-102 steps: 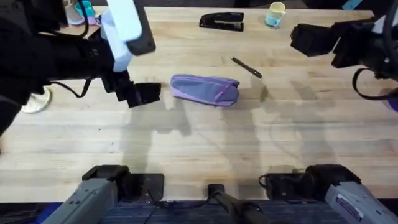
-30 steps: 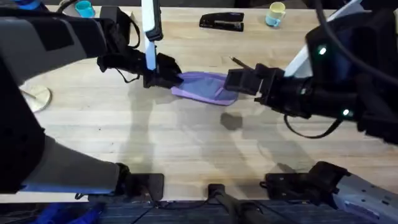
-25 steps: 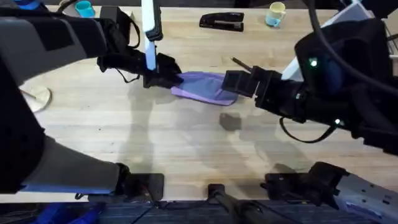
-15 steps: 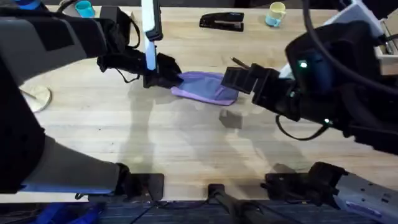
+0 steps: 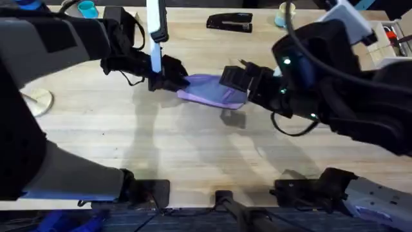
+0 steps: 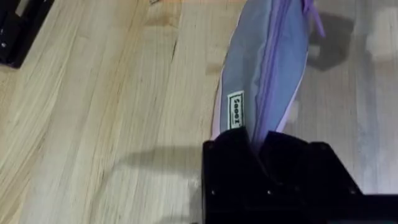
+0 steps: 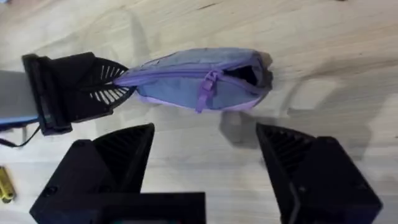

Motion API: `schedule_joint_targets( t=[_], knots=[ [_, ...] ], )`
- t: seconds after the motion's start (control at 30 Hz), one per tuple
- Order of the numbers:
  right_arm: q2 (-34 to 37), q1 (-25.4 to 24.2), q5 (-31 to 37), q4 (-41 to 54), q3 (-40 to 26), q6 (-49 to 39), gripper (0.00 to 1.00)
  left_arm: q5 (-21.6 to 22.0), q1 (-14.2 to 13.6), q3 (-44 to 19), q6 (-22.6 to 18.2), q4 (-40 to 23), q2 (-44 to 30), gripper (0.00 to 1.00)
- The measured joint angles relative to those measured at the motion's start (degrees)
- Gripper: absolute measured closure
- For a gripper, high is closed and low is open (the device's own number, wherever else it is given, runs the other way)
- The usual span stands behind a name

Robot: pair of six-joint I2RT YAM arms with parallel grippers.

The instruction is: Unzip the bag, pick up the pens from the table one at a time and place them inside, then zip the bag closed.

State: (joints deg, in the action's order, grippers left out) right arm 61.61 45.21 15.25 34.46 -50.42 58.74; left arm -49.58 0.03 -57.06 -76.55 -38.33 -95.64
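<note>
Closing in over the last seconds, the right claw (image 5: 233, 78) now hangs spread wide just short of the bag's (image 5: 212, 89) right end, having swung in from the tabletop's far right corner, while the left claw (image 5: 174, 75), which earlier hovered apart from the pouch, stays clamped on its left end.

Nearest the arms' bases, the front half of the tabletop (image 5: 193, 148) lies bare, giving both arms free room to work. Toward the middle, the bag rests on its side, held at one end by the left claw; the left wrist view shows black fingers (image 6: 230, 152) pinched on the fabric beside a small label. From the right wrist view, the pinkish-purple zipper pull (image 7: 205, 87) sits well along the seam, and a dark gap shows at the end nearest the spread fingers (image 7: 124, 149); the zip looks partly open, though how far cannot be told. Unzipping appears to be the step in hand.

Just beyond the bag, a dark sliver that looks like the pen (image 5: 245, 63) lies mostly hidden behind the right arm, not yet picked up. Loading and closing the zip are left. Farther back, a stapler (image 5: 230, 22) sits near the far edge, well clear.
</note>
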Motion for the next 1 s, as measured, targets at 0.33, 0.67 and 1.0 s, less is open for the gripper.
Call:
schedule_joint_targets(
  t=[0.33, 0.67, 1.0],
  knots=[
    [7.7, 0.0, 0.0, -4.8, 0.0, 0.0, 0.005, 0.0, 0.0, 0.0, 0.0, 0.0, 0.0, 0.957],
    [14.4, -0.1, 0.2, -10.8, 0.0, 0.0, 0.005, 0.0, 0.0, 0.0, 0.0, 0.0, 0.0, 0.957],
    [19.0, -2.7, 0.4, -14.6, 0.0, 0.0, 0.215, 0.1, 0.0, 0.0, 0.0, 0.2, 0.0, 0.957]
  ],
)
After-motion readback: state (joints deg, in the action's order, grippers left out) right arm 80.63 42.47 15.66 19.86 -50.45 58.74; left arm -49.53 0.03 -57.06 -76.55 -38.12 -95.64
